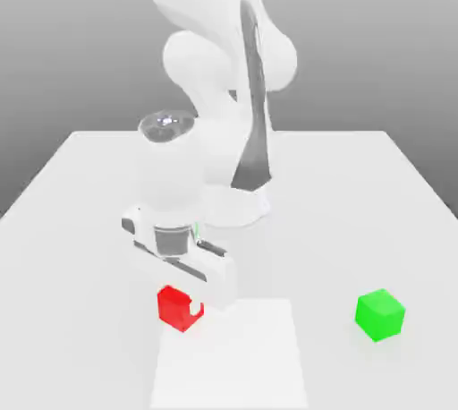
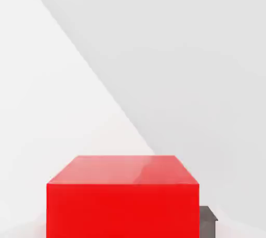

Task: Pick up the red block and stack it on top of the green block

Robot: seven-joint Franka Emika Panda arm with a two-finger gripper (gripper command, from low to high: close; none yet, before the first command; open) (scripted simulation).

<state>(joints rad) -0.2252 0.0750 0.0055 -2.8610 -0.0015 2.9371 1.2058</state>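
On pale table (image 1: 340,256), tool (image 1: 190,299) clamped on red block (image 1: 175,307); green block (image 1: 379,314) apart.

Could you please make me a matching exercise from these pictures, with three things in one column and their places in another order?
Things
1. Red block
2. Green block
3. Robot gripper

Places
A. On the table, toward the exterior view's right, apart from the other block
B. Directly above the block on the exterior view's left
C. Under the robot's hand, at the near edge of the arm's reach down to the table

Right pairs: 1-C, 2-A, 3-B
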